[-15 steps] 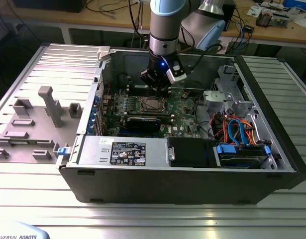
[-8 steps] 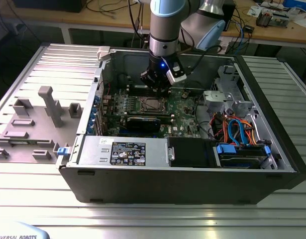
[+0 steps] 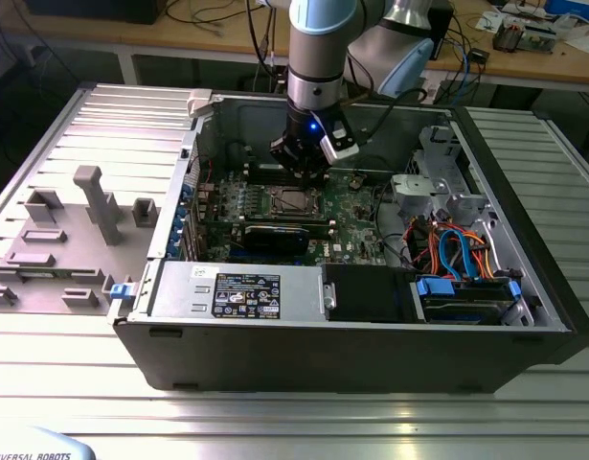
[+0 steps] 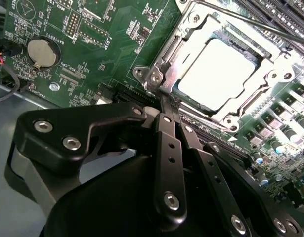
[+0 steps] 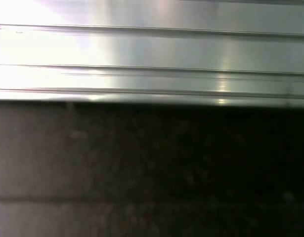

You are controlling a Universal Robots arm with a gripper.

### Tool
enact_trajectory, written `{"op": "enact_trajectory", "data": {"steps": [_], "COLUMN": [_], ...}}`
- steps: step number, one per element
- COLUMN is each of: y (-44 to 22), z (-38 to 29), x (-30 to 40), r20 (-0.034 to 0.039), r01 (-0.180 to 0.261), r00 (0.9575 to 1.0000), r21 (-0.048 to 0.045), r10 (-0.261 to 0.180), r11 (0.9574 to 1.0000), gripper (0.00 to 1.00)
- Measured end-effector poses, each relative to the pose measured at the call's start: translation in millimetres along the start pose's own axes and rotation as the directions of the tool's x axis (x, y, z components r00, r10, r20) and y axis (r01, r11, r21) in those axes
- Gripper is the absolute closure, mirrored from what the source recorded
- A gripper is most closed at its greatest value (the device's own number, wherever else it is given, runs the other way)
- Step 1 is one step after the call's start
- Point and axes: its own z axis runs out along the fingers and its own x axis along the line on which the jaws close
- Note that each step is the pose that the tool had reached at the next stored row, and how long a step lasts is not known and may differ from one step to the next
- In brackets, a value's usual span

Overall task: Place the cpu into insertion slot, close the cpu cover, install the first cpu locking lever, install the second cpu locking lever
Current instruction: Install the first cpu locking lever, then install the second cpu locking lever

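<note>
Exterior view first: my arm reaches down into the open computer case, which lies on its side on the ribbed metal table, and the gripper hangs just above the green motherboard at the insertion slot. From the second wrist view I see the cpu already seated in the slot, its pale silvery top glaring under the light, with the cpu cover lying down around it as a metal frame. The fingers are drawn together into a narrow point, empty, with the tip touching or just beside the slot's near corner by a screw post; whether it bears on a locking lever there I cannot tell. I judge the chip light, rigid and delicate, best handled by its edges only, and the thin wire levers stiff, springy and slippery, best pushed near their free ends
</note>
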Motion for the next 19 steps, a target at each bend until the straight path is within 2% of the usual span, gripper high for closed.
{"op": "enact_trajectory", "data": {"steps": [5, 19], "y": [0.3, -3.0], "z": [-6.6, -6.5], "x": [-0.2, -0.1], "r20": [0.0001, 0.0001], "r01": [0.0, 0.0], "r00": [1.0, 1.0], "r21": [0.0, 0.0004], "r10": [0.0, 0.0], "r11": [1.0, 1.0], "gripper": [0.89, 0.89]}}
